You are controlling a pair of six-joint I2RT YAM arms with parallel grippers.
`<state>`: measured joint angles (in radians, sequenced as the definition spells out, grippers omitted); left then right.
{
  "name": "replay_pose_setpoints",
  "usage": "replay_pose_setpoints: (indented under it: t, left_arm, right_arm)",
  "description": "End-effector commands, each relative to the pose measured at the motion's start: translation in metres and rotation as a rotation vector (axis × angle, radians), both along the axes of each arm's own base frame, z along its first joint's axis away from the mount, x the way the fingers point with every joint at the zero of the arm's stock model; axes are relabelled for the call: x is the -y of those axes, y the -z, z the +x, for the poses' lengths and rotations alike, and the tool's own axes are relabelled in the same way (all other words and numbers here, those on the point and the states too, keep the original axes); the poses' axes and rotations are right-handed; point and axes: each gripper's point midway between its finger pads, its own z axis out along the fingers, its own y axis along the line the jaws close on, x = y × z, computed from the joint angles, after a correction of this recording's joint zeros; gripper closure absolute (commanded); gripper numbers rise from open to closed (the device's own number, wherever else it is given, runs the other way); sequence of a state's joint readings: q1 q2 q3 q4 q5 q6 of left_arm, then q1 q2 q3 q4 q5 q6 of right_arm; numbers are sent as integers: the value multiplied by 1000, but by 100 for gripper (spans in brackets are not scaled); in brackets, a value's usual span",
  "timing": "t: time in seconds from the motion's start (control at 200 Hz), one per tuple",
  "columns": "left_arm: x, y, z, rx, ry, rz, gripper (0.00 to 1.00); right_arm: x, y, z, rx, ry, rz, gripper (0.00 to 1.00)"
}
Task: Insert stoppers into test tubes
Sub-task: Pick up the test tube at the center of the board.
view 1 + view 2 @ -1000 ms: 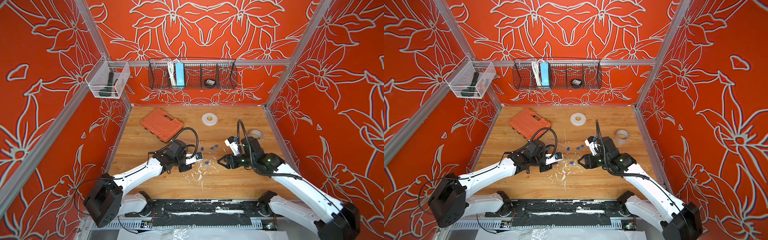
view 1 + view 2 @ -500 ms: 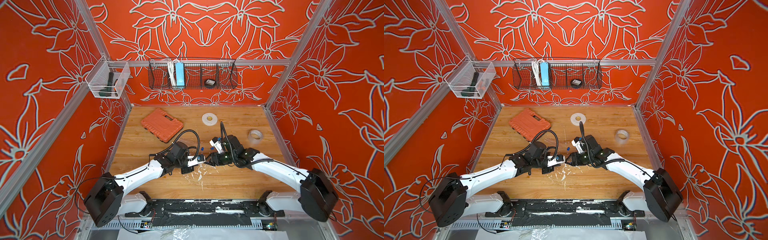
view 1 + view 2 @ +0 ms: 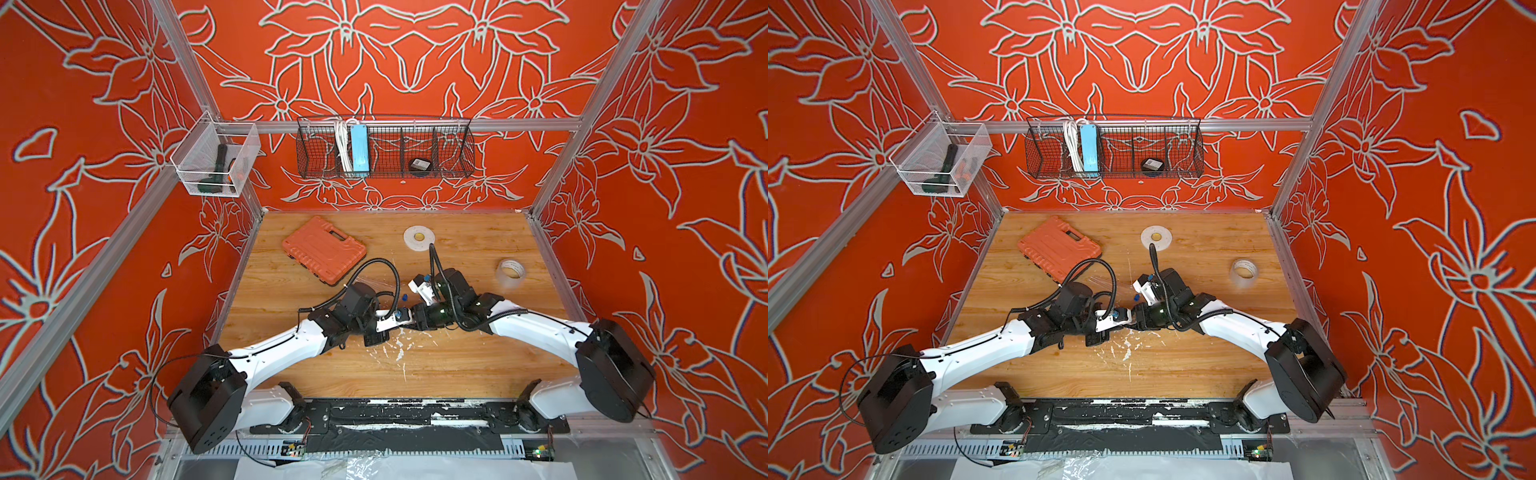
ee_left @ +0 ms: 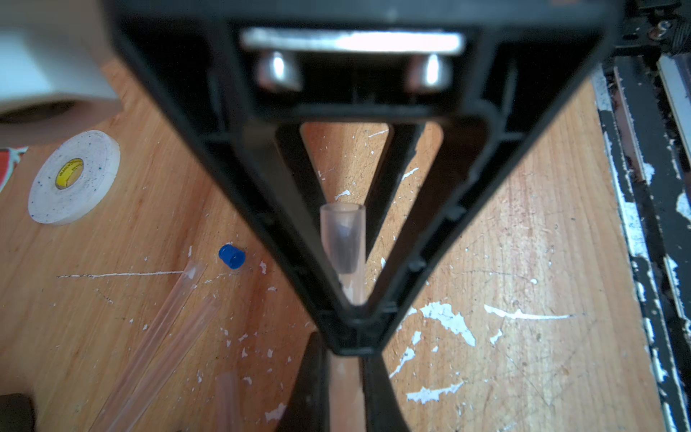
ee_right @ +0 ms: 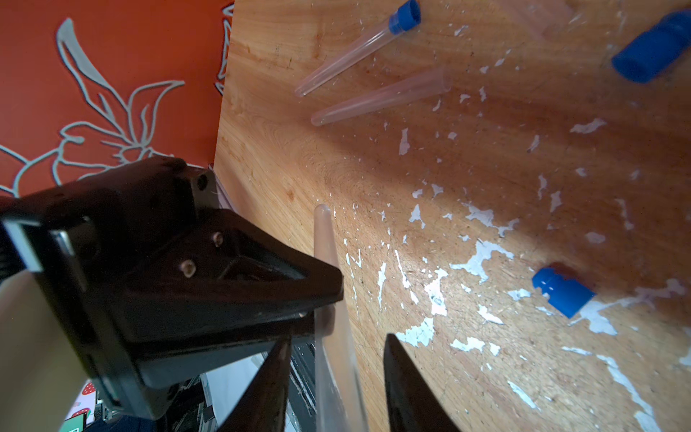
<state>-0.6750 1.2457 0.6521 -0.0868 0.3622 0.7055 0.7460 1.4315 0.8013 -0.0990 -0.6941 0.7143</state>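
Both mid table [image 3: 478, 365]: left pincer [image 4: 347, 338] clenches test tube [image 4: 343, 239], right pincer [image 5: 336, 344] gapes around it.

A stopper [image 3: 405, 297] lies on the table [image 3: 457, 365] before the tape roll [image 3: 419, 237].

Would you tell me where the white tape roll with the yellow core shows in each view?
In a top view: white tape roll at the far end, beside the orange case.
In a top view: same place.
Left wrist: lying flat, past a loose blue stopper.
Right wrist: not in it.
Shared: white paint flecks.
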Motion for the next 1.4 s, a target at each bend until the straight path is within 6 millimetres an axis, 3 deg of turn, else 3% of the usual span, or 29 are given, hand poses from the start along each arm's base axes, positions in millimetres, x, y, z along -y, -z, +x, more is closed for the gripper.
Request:
replay_pose_setpoints:
  t: [0.0,0.49,0.686,0.826,1.046,1.246,1.396]
  left_arm:
    - [1,-3,-1,7,-2,-16,96]
    - [0,-5,-1,15,-10,-23,95]
    - [-2,-11,-2,44,-18,-39,89]
    - [-3,-18,-4,63,-15,-57,73]
    - [-7,-19,-21,61,13,-99,61]
    - [-1,-25,-28,52,47,-150,59]
    - [0,-25,-27,41,48,-142,66]
  right_arm:
    - [-10,-12,3,15,-20,41,62]
    - [-9,-15,2,15,-12,47,80]
    - [-7,-20,-7,4,-15,81,90]
    - [-4,-31,-12,6,-20,118,91]
    - [24,-38,-32,17,-14,94,90]
    - [27,-49,-42,8,-28,135,90]
    - [24,-55,-38,18,-25,147,90]
